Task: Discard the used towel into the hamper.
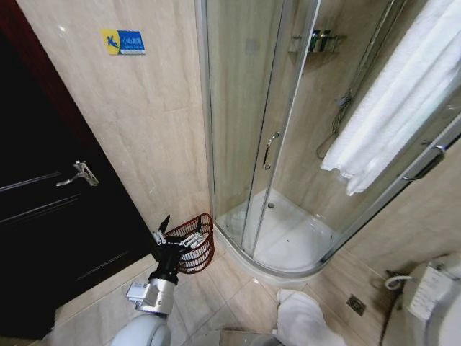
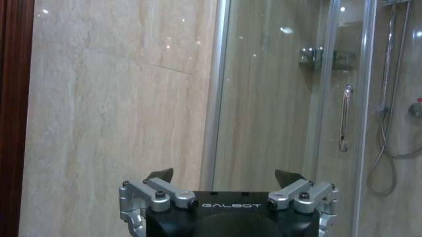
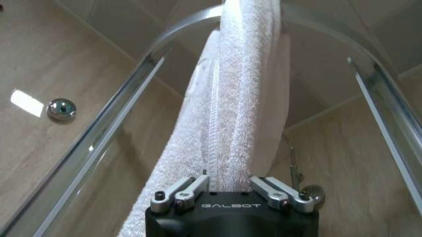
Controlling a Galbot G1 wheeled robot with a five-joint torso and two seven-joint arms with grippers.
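Observation:
The hamper (image 1: 200, 249), a dark reddish open-weave basket, stands on the tiled floor against the wall beside the shower. My left gripper (image 1: 180, 227) is held just in front of its rim, open and empty, and faces the wall and shower glass in the left wrist view (image 2: 224, 176). My right gripper (image 3: 231, 183) is shut on a white towel (image 3: 237, 98), which runs from the fingers towards the curved shower rail. In the head view the white towel (image 1: 403, 101) hangs at the upper right.
A dark door with a lever handle (image 1: 81, 174) is at the left. The curved glass shower enclosure (image 1: 269, 150) and its white tray (image 1: 288, 234) fill the middle. A white cloth (image 1: 302, 322) lies on the floor near a toilet (image 1: 432, 303) and a floor drain (image 1: 355, 304).

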